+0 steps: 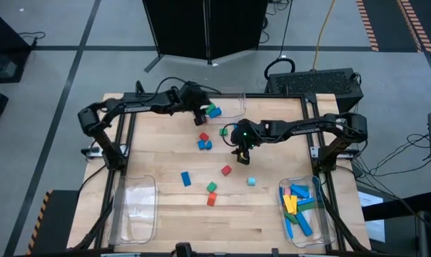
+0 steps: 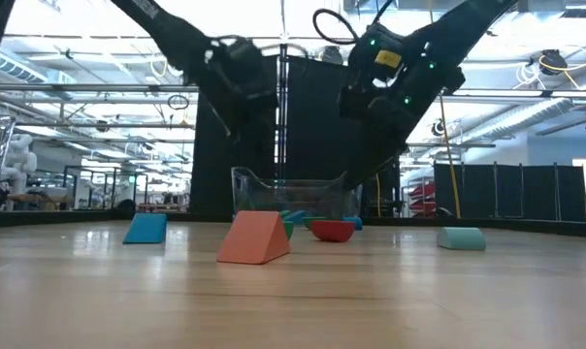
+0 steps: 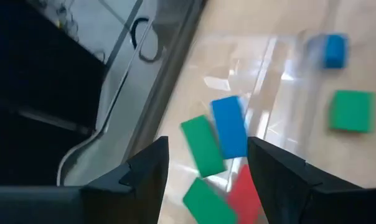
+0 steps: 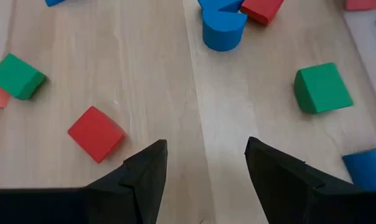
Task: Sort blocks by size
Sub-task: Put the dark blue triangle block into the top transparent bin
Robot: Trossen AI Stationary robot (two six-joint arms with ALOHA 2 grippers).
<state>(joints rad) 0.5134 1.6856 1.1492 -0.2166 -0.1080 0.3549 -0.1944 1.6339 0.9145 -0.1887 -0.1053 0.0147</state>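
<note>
two dark arms hung above a clear bin on the table. below the claws lay a salmon wedge block, a blue block, a red block and a pale teal block.

two claws, three clear bins

Pale wooden table with visible grain, clear glossy plastic bins, matt solid-coloured blocks

no text, label, brand or number can be read in any view.
</note>
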